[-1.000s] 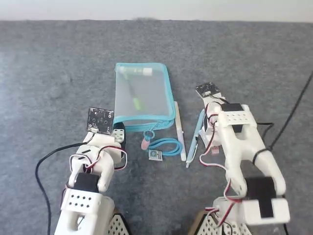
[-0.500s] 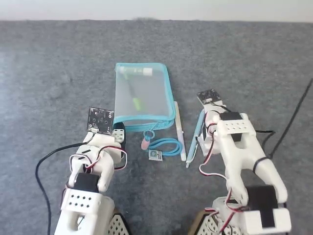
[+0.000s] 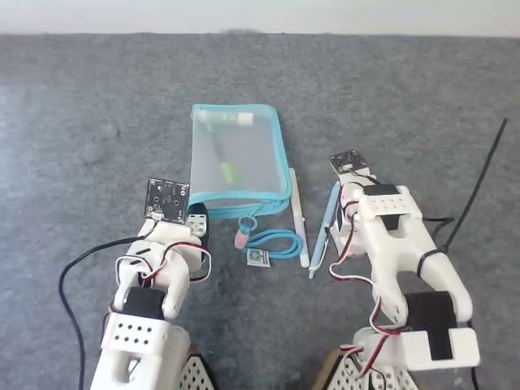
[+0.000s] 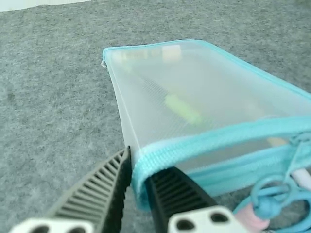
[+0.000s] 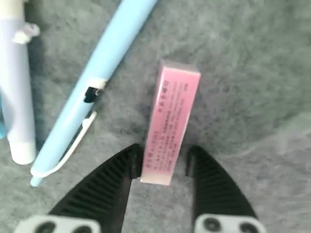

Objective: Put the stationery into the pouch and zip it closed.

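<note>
A translucent pouch (image 3: 236,158) with a teal zip lies flat, open at its near end, with a green marker (image 3: 228,171) and a white stick (image 3: 227,119) inside. My left gripper (image 4: 138,187) is shut on the pouch's teal rim (image 4: 204,141) at its near corner. In the right wrist view a pink eraser (image 5: 171,128) lies on the mat, and my right gripper (image 5: 163,162) stands open with one finger on each side of its near end. Beside the eraser lie a light blue pen (image 5: 97,82) and a white pen (image 5: 14,87).
The two pens (image 3: 313,223) lie side by side right of the pouch, close to the right arm (image 3: 390,215). A teal strap (image 3: 272,242) with a small tag and a pink zip pull (image 3: 241,237) trail from the pouch's near end. Grey mat (image 3: 97,106) covers the table.
The right arm has drawn back a little toward the near edge and settled beside the pens. The left arm and the pouch have kept still.
</note>
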